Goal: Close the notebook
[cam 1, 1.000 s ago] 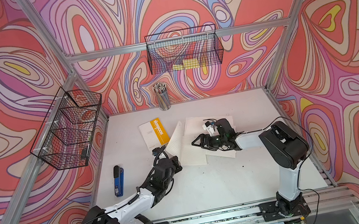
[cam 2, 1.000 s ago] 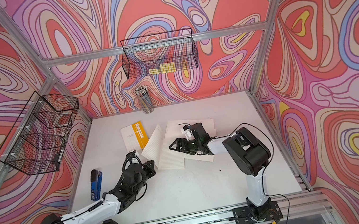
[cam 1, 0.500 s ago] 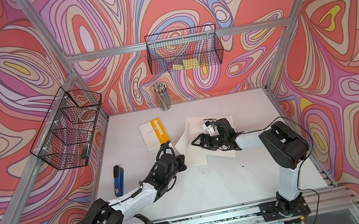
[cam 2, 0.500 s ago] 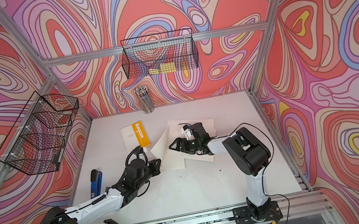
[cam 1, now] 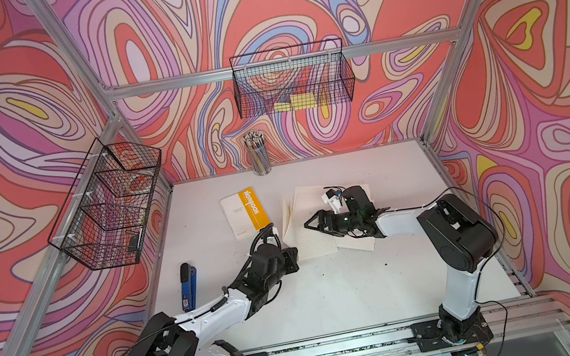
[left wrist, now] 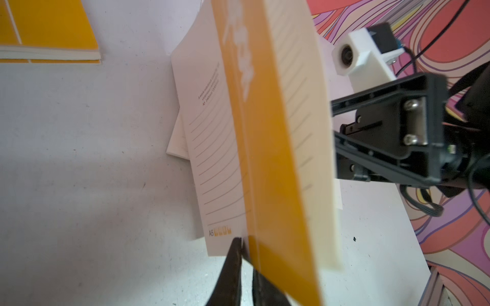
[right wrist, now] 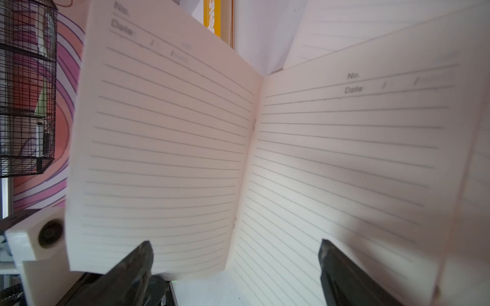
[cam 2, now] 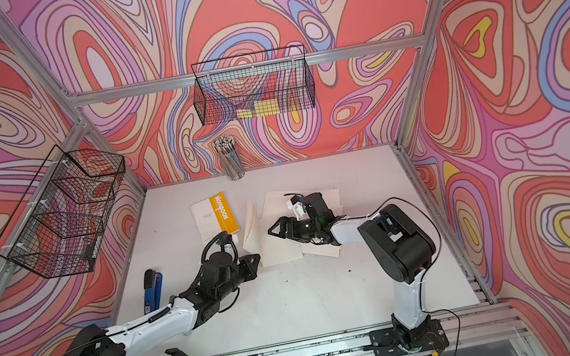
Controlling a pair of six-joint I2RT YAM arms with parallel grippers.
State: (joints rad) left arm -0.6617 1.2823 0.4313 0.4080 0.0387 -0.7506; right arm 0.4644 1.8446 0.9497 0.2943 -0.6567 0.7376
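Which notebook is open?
The middle notebook, with its lined pages showing and one half lifted. The orange-striped notebook nearer the pencil cup lies flat and shut.

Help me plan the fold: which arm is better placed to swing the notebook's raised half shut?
Left. The left gripper pinches a corner of the raised cover and could carry it over. The right gripper is open over the flat page, probably in the fold's path.

The notebook (left wrist: 275, 159) I was working had an orange cover and cream pages ruled in grey. Around nine o'clock from it, a second notebook (cam 1: 244, 215) showed white with an orange band. The walls (cam 1: 285, 8) swirled red, purple, blue and yellow.
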